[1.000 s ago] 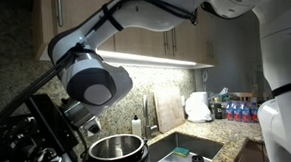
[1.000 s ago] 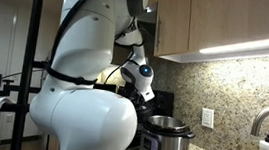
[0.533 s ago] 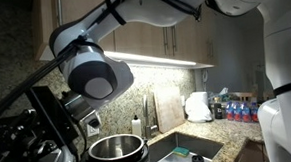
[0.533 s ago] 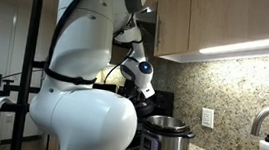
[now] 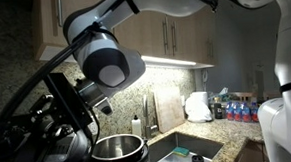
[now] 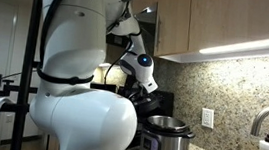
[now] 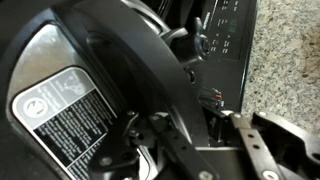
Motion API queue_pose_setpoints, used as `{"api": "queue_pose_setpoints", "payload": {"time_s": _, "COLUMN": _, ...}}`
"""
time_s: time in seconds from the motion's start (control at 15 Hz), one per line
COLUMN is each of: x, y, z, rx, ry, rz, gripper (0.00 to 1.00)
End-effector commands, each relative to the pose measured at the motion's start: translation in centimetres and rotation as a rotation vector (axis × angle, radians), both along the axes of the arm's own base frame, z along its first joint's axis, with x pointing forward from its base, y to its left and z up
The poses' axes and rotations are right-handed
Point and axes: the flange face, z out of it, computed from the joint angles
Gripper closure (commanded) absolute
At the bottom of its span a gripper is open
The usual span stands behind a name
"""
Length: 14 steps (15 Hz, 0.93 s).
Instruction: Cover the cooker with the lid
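Black and glossy, the lid (image 7: pixel 95 70) fills most of the wrist view, tilted and close to the camera. It bears a grey label (image 7: pixel 60 105) with a round emblem and lines of white print, too blurred to read. Small white marks on a dark panel (image 7: pixel 225 20) at the top edge are also illegible. The claw (image 7: pixel 235 130) shows only as grey metal parts by the lid's edge; it is gripping the lid, but I cannot tell whether it is wide or narrow.

Speckled granite forms the counter (image 7: pixel 290 50) and the backsplash (image 6: pixel 238 96), which carries a wall outlet (image 6: pixel 207 117). Wooden cabinets (image 6: pixel 230 25) hang above, with a light strip (image 5: pixel 174 59) beneath them.

The cooker (image 5: pixel 117 148) stands uncovered on the counter in both exterior views, its steel pot bare. Just beside it lies a sink (image 5: pixel 194 147), with a soap bottle (image 5: pixel 136 127), a board (image 5: pixel 169 108) leaning on the wall, and some bottles (image 5: pixel 237 110) farther off. The robot's white body (image 6: pixel 73 89) blocks much of an exterior view.
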Motion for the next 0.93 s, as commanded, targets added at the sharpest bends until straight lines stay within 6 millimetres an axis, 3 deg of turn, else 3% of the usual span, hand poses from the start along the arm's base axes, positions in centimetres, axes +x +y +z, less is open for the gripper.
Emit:
{"api": "queue_pose_setpoints", "payload": {"time_s": 0.0, "x": -2.2, "y": -3.0, "z": 2.3, "rx": 0.042, "ry": -0.019, "rz": -0.063, "gripper": 0.99}}
{"api": "queue_pose_setpoints", "payload": {"time_s": 0.27, "x": -3.3, "y": -7.2, "z": 2.3, "rx": 0.067, "ry": -0.010, "rz": -0.105, "gripper": 0.99}}
{"api": "queue_pose_setpoints", "payload": {"time_s": 0.53, "x": -4.0, "y": -12.7, "z": 2.0, "rx": 0.112, "ry": 0.001, "rz": -0.148, "gripper": 0.99}}
{"api": "queue_pose_setpoints", "payload": {"time_s": 0.87, "x": -3.1, "y": -20.2, "z": 1.4, "rx": 0.179, "ry": 0.051, "rz": -0.146, "gripper": 0.99}}
